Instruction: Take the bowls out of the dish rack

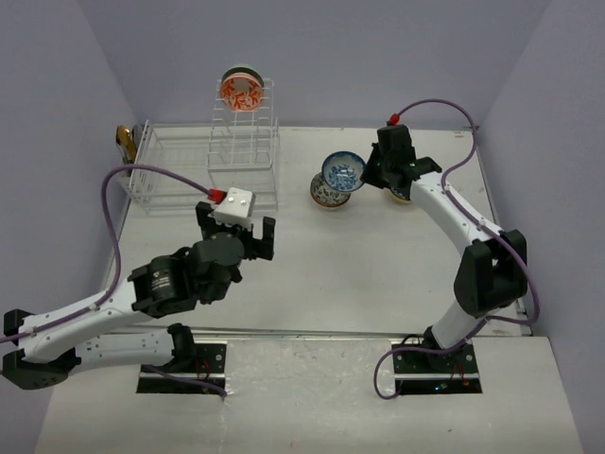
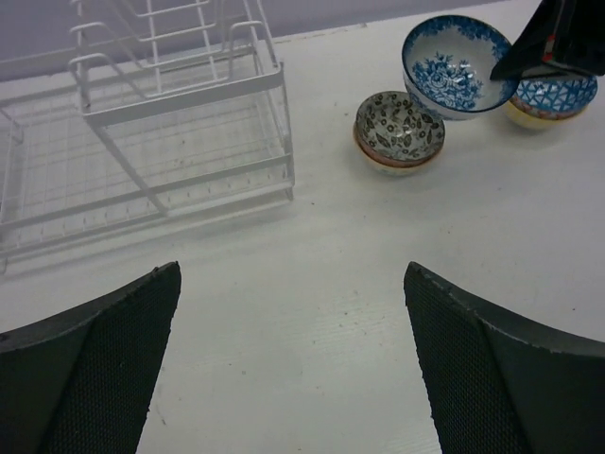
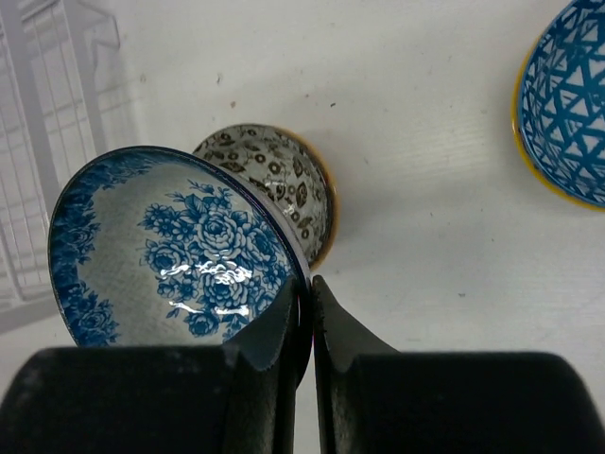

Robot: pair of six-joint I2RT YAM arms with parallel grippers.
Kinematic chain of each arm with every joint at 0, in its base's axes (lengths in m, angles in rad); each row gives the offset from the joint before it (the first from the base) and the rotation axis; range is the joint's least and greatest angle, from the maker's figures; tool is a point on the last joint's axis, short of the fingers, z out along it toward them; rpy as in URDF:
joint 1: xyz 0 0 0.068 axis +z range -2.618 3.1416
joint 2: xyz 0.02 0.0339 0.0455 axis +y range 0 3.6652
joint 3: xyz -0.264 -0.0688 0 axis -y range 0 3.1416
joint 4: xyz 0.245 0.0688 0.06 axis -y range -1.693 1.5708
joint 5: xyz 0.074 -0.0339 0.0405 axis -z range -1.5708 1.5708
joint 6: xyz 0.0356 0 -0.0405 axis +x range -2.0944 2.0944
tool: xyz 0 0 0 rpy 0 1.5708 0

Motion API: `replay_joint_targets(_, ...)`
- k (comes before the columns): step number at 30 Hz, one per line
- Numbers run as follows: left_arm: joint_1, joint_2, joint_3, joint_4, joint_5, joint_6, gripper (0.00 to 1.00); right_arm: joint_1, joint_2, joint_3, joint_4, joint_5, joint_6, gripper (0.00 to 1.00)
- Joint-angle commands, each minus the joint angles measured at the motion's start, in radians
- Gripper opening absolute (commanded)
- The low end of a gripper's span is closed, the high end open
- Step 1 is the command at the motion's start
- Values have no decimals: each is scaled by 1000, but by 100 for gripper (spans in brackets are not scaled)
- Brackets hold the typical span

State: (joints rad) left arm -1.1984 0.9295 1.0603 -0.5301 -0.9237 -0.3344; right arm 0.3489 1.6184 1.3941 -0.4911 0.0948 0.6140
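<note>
The white wire dish rack [image 1: 170,175] stands at the back left, and a red-patterned bowl [image 1: 242,90] sits on top of its tall tower. My right gripper [image 3: 310,293] is shut on the rim of a blue floral bowl [image 3: 175,251], holding it above the table beside a grey floral bowl [image 3: 279,180]. The blue floral bowl [image 1: 343,171] and the grey floral bowl [image 1: 326,192] also show in the top view. A blue-and-yellow bowl [image 3: 567,104] sits to the right. My left gripper [image 2: 293,369] is open and empty over bare table, in front of the rack [image 2: 180,161].
A small golden-brown object [image 1: 124,142] sits at the rack's far left end. The purple walls close in the table at the back and sides. Cables loop from both arms.
</note>
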Motion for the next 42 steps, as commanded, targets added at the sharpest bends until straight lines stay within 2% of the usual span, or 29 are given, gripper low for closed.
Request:
replay_joint_targets(1,0,-98,-32,-93,-99,-123,100,-22,84,65,147,2,82,0)
replay_joint_targets(6,0,-190,-68,-136,-64,-84,100,-22,152,83,171,-20,90,0)
replay_joint_targets(10,0,-250,-172,-85,-66,-51,100,-22,195,86,189,-38,73,0)
replay_joint_targets(14,0,-256,-213,-51,-40,-35,100,-22,251,131,154,-59,58,2)
replay_joint_targets(23,0,-205,-204,-76,-23,-43,100,-22,308,167,129,-75,29,6)
replay_joint_targets(42,0,-248,-214,-74,-7,-49,100,-11,330,164,125,-155,24,15)
